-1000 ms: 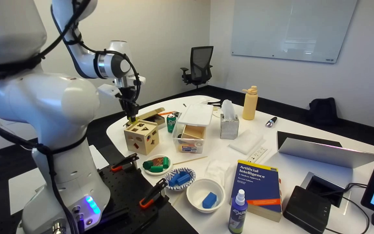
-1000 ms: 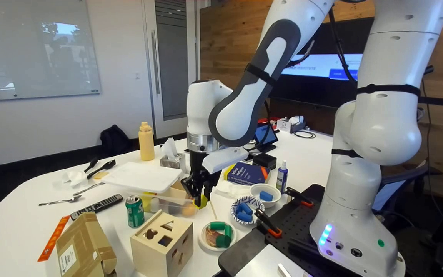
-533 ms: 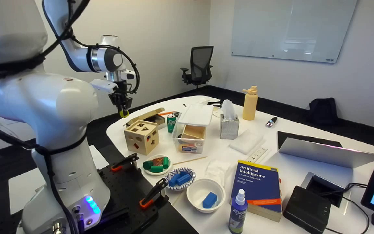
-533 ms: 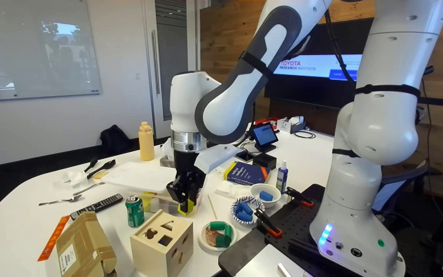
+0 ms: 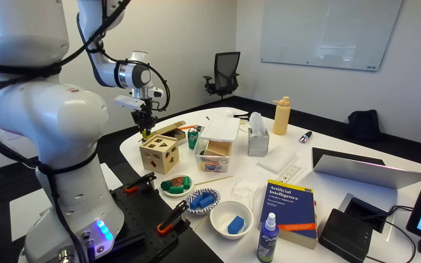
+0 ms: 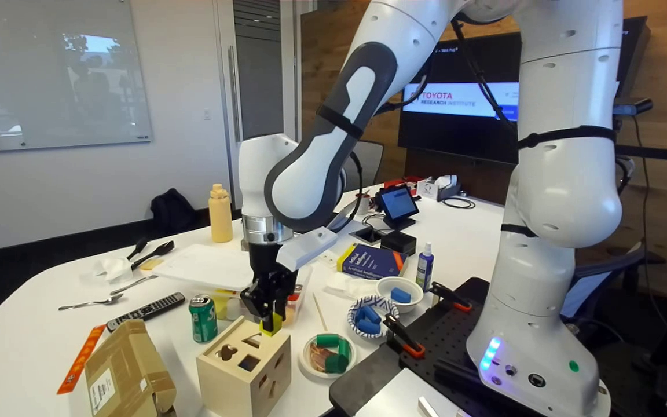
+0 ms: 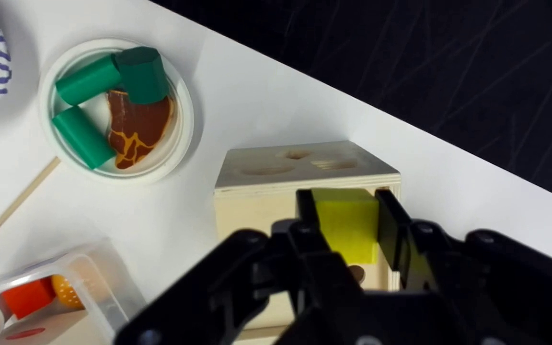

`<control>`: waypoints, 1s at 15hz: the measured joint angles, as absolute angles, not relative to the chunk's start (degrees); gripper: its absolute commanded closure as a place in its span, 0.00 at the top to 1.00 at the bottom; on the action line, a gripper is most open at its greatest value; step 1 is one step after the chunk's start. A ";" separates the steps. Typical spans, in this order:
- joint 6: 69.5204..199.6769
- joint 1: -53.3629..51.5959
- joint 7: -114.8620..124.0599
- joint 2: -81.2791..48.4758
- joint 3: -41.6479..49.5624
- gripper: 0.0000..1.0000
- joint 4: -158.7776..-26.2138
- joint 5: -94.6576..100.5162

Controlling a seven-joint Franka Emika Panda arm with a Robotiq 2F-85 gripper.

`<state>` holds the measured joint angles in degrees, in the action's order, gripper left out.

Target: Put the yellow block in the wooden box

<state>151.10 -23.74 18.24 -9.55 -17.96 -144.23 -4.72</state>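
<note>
Yellow block (image 7: 348,230) is clamped in the pincer (image 7: 345,208), jaws parted only as far as the block makes them. It's up over the wooden box (image 6: 223,382); from the wrist view it shows against the top face, more toward one edge than the middle. Honestly can't tell if there's a gap to the wood or it's touching. Tabletop (image 6: 38,336) is pretty crowded: green soda can (image 6: 204,319) and a cardboard box (image 6: 131,370) near the wooden one, plus a small white dish (image 7: 186,115) just beside it with three green pieces (image 7: 89,80). Next along is a patterned bowl (image 5: 210,191) with blue pieces (image 5: 207,201), then a plain white bowl (image 5: 219,221) holding one blue block (image 5: 235,225). Also a clear plastic bin (image 5: 198,160) with a white lid (image 5: 220,128) lying askew over it.
</note>
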 measured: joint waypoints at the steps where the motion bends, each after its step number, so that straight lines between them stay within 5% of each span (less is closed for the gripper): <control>1: 151.10 -23.74 18.29 -11.03 -17.94 0.09 -143.20 -4.20; 15: 151.67 -28.91 22.62 -26.35 -12.26 0.09 -131.46 3.15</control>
